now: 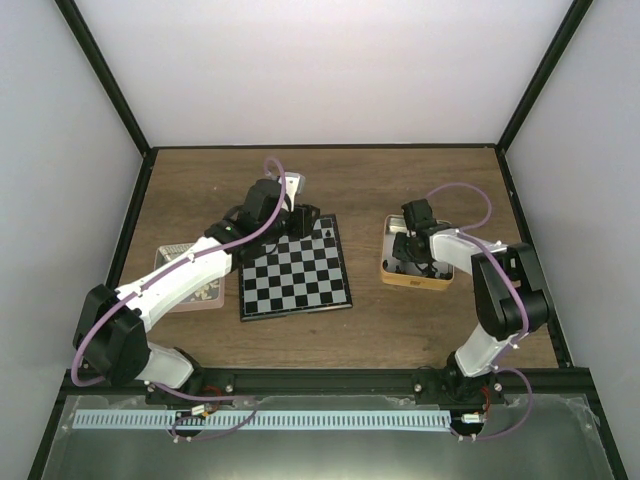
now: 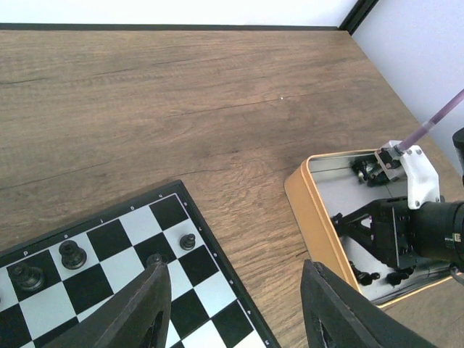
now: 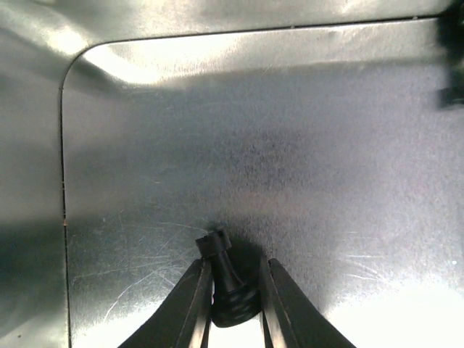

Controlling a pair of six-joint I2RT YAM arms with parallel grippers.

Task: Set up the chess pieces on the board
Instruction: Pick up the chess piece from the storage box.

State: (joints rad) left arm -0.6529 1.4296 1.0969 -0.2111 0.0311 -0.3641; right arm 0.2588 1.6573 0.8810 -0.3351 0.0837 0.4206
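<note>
The board point(image 1: 295, 275) lies on the table between the arms. In the left wrist view a few black chess pieces point(image 2: 188, 241) stand along the board's point(image 2: 196, 290) far edge. My left gripper point(image 2: 233, 272) hangs open over the board's far right corner point(image 1: 305, 222), with nothing between its fingers. My right gripper point(image 1: 418, 262) reaches down into the metal tin point(image 1: 415, 283). In the right wrist view its jaws point(image 3: 238, 264) press both sides of a black chess piece with a notched top point(image 3: 228, 286), which lies on the tin floor point(image 3: 254, 145).
More loose black pieces lie in the tin point(image 2: 308, 210), right of the board. A pink tray point(image 1: 200, 295) sits left of the board, partly under my left arm. Dark frame posts and pale walls bound the wooden table.
</note>
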